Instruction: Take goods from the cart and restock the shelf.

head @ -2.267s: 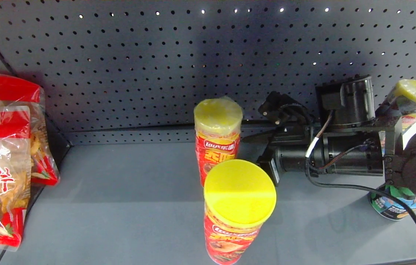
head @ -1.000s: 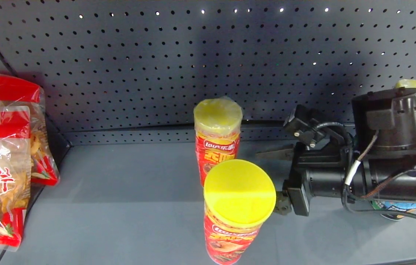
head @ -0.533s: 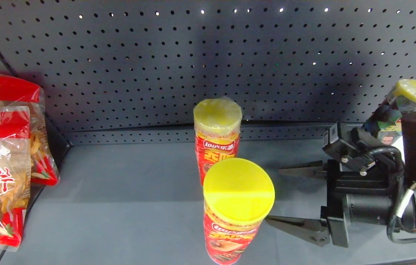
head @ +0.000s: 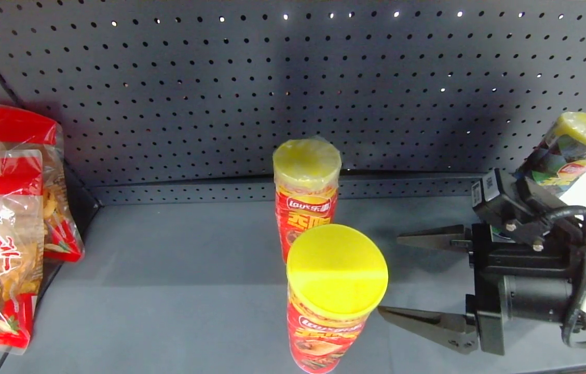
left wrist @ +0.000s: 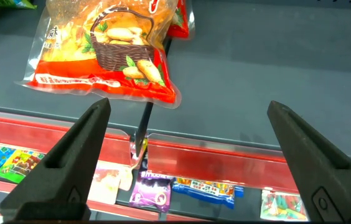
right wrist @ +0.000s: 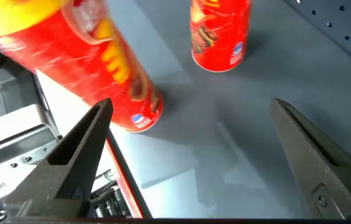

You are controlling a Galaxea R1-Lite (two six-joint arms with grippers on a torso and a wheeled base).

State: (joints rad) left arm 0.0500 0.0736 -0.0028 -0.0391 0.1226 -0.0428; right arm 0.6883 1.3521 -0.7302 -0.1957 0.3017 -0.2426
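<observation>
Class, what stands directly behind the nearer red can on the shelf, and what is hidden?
A second red can stands behind the nearer can, before the perforated back panel. The nearer can's yellow lid covers the second can's lower part.

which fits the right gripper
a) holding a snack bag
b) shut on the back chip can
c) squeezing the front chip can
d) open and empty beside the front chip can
D: the right gripper has its fingers spread wide with nothing between them, beside the front chip can.
</observation>
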